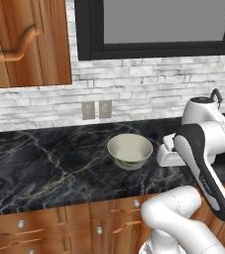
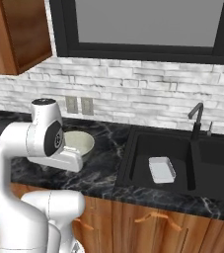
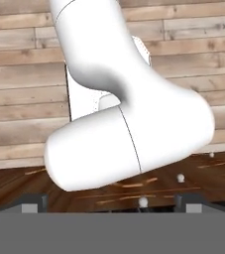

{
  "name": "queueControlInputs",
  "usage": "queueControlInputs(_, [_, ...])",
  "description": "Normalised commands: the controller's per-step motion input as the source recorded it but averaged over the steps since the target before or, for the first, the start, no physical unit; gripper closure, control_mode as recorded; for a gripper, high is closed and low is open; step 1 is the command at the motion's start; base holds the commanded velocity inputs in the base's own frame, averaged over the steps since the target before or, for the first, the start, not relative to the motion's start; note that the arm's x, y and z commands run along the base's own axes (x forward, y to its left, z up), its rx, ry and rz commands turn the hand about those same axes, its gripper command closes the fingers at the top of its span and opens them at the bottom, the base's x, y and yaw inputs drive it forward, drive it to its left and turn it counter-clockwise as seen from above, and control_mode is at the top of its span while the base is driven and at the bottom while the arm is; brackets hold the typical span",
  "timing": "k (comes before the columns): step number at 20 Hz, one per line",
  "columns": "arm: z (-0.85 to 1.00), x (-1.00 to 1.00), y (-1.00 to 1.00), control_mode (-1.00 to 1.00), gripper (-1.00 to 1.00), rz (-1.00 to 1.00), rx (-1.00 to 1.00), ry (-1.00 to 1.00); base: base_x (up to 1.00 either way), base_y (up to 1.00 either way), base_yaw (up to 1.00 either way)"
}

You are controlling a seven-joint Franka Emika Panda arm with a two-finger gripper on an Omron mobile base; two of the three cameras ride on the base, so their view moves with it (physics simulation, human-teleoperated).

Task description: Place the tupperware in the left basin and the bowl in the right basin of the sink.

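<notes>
Meanwhile, tupperware (image 2: 162, 169) in left basin (image 2: 143, 146), well apart from wide-open tool (image 3: 113, 204); bowl (image 1: 130, 151) on counter (image 1: 44, 163).

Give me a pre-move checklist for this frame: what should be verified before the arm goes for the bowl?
1. Tupperware in the left basin: ok, it lies flat on the basin floor.
2. Bowl reachable: ok, upright on the counter, nothing inside.
3. Right basin free: cannot tell, partly cut off in the right base view.
4. Gripper open and holding nothing: ok, fingertips stand wide apart.
5. Faucet clear of the path: cannot tell.
</notes>
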Motion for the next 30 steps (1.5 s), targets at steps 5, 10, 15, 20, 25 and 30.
queueControlInputs(5, [0.03,0.33,0.15,-1.0,-1.0,0.0,0.0,0.0,0.0,0.0,0.0])
queueControlInputs(10, [0.05,0.52,0.01,-1.0,-1.0,0.0,0.01,0.0,0.0,0.0,0.0])
queueControlInputs(15, [0.0,0.49,0.0,-1.0,-1.0,0.0,0.01,0.0,0.0,0.0,0.0])
queueControlInputs(20, [-0.02,0.47,0.0,-1.0,-1.0,0.0,0.0,0.0,0.0,0.0,0.0])
queueControlInputs(25, [-0.16,0.5,0.0,-1.0,-1.0,0.0,0.0,0.0,0.0,0.0,0.0])
queueControlInputs(30, [-0.32,0.42,0.0,-1.0,-1.0,0.0,0.0,-0.05,0.0,0.0,0.0])
